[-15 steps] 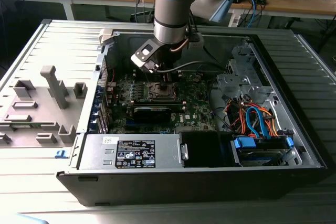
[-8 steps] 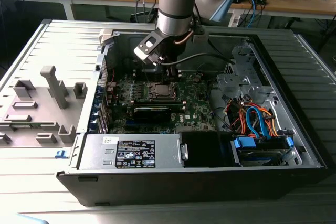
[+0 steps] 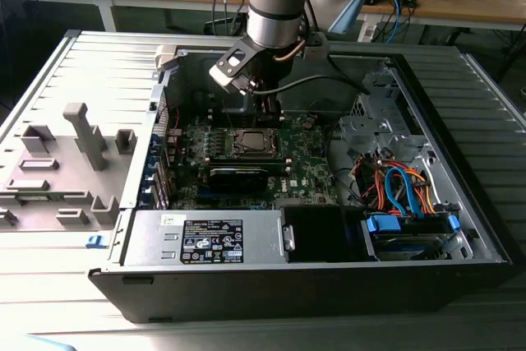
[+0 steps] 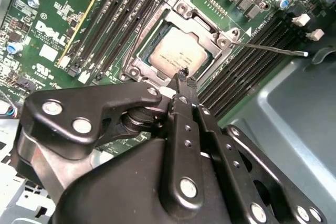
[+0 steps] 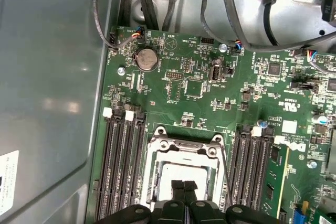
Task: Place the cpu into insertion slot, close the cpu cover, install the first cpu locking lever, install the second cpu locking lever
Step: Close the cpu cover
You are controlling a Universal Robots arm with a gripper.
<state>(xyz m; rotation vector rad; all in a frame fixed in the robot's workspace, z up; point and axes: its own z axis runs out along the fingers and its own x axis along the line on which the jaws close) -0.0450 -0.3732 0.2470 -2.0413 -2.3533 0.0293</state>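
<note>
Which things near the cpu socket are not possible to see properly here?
Second wrist view: gripper hides one cpu cover corner; contact unclear.
First wrist view: cpu partly behind gripper, cut by picture edge.
Exterior view: insertion slot too small to tell if latched.

1. Grey ribbed table (image 3: 57, 285), seen in the exterior view.
2. Open computer case (image 3: 246, 293) lying on its side on it, near the middle.
3. Grey plastic holder (image 3: 66, 170) with upright posts, on the exterior view's left, just beside the case.
4. Small blue piece (image 3: 94, 241) near the holder's edge.
</note>
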